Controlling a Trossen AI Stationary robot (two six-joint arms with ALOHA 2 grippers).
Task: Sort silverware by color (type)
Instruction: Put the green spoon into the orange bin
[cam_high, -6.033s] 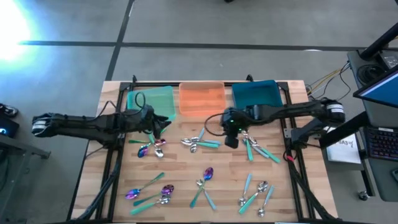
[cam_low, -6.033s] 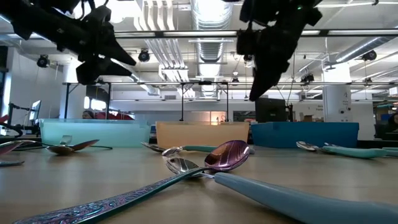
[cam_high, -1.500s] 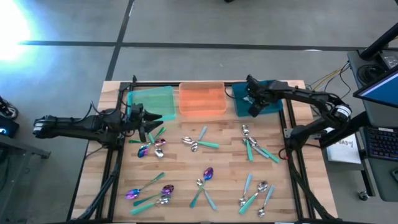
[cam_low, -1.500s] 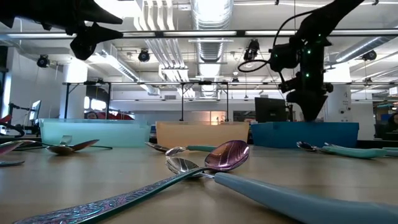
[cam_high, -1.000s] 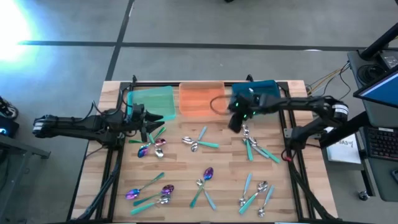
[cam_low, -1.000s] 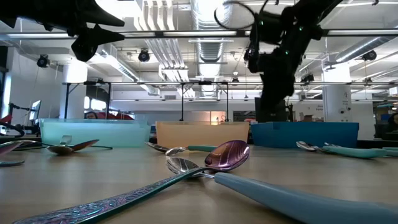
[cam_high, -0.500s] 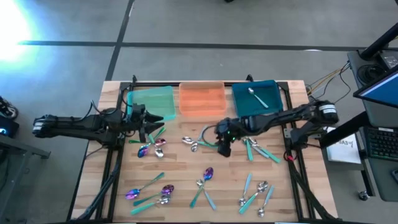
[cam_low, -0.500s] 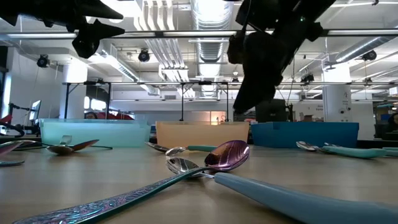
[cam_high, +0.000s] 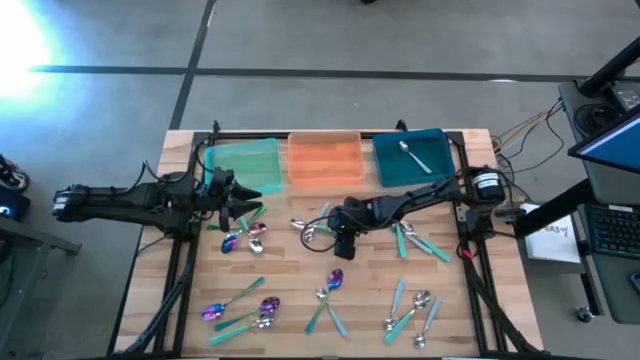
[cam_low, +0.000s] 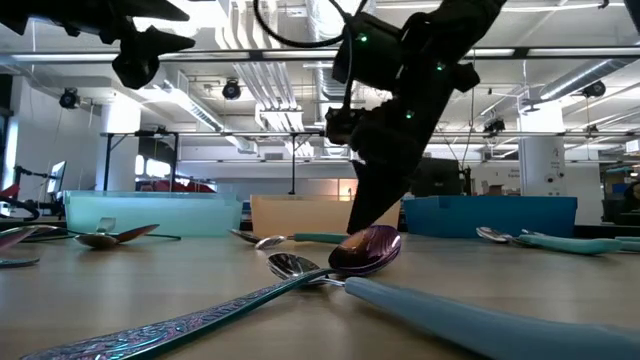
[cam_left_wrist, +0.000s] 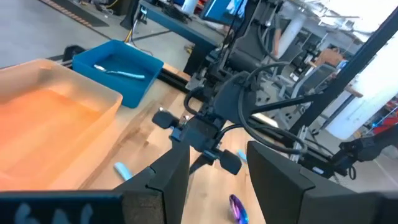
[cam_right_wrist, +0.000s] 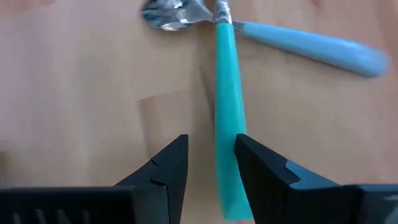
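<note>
Teal-handled spoon (cam_right_wrist: 227, 93) now under right pincer (cam_right_wrist: 211, 165)

— What do we have along the far edge of the wooden table (cam_high: 290, 262)?
— We see three trays side by side: green tray (cam_high: 243, 160) left, orange tray (cam_high: 324, 158) middle, teal tray (cam_high: 425, 170) right; a monitor (cam_high: 610, 130) stands off right

- A robotics lab or industrial workshop, open and large.
- Exposed ceiling ducts (cam_low: 335, 25) and pipes run overhead among hanging lights.
- Grey concrete floor (cam_high: 330, 35) marked with dark lines.
- A wooden counter (cam_high: 290, 275) in a black metal frame.
- Computer monitors (cam_high: 612, 135), keyboard and loose cables alongside.
</note>
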